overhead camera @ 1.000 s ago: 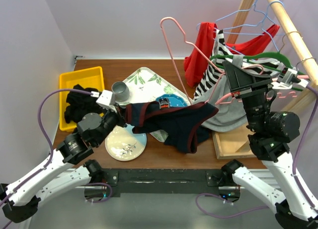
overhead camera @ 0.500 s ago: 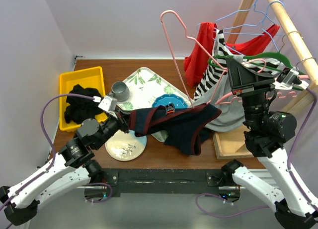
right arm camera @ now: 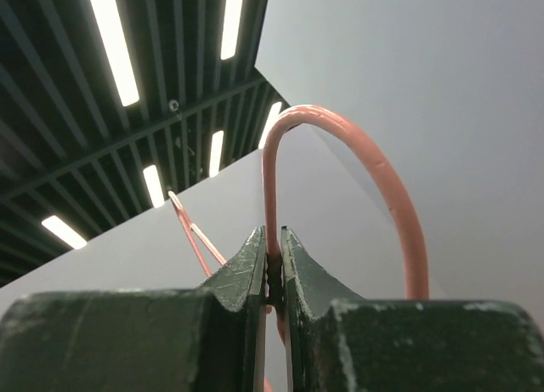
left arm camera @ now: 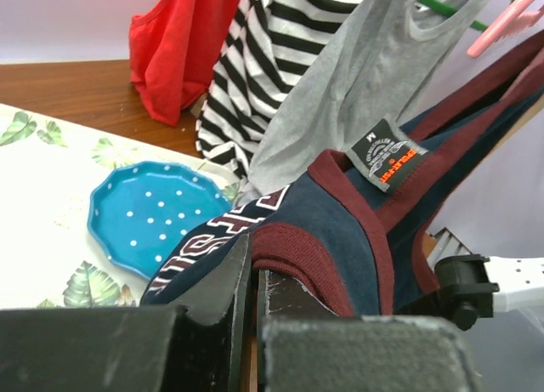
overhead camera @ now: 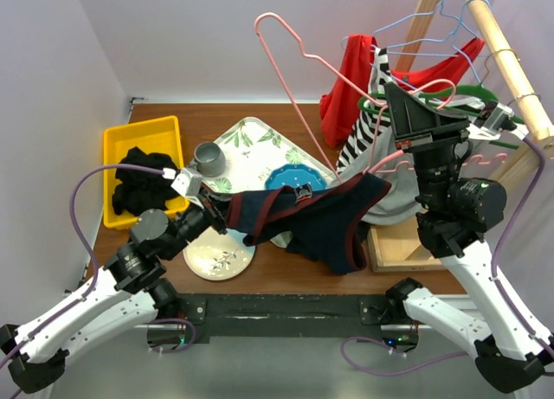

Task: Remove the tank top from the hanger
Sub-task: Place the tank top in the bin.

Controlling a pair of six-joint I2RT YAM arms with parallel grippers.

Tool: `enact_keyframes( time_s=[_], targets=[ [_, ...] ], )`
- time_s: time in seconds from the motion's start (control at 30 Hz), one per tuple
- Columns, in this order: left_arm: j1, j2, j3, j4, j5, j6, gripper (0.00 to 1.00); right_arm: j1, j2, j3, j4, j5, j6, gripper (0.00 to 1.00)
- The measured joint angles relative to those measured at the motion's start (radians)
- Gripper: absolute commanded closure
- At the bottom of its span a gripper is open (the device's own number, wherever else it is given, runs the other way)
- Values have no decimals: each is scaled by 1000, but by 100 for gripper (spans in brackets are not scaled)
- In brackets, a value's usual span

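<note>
- Top external view: the navy tank top (overhead camera: 320, 222) with maroon trim hangs stretched in mid-air above the tabletop (overhead camera: 260, 126), between the two arms.
- The left hand (overhead camera: 215, 214) is clamped on its left edge (wrist cam shows the trim pinched).
- The right hand (overhead camera: 394, 100) is closed tight on the pink hanger (overhead camera: 290, 79), held high and tilted.
- The tank top's right end sits at the hanger's lower part, not off yet.

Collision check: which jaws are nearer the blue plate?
Left. The left jaws clamp the tank top left of the plate; the right jaws hold the pink hanger, raised farther right.
</note>
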Motion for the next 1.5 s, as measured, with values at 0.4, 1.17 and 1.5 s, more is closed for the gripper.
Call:
enact_keyframes(
  time_s=[0.4,1.17,1.5],
  targets=[
    [0,47,64,-176,-100,6,100,1,-67,32,-174,-115,-133,100],
    [18,448,835,-226,-742,622,100,1,-106,170,-484,-238,-354,100],
    [396,843,1301,93,-867,1086,100,1,-123,176,-513,-238,-379,100]
  ],
)
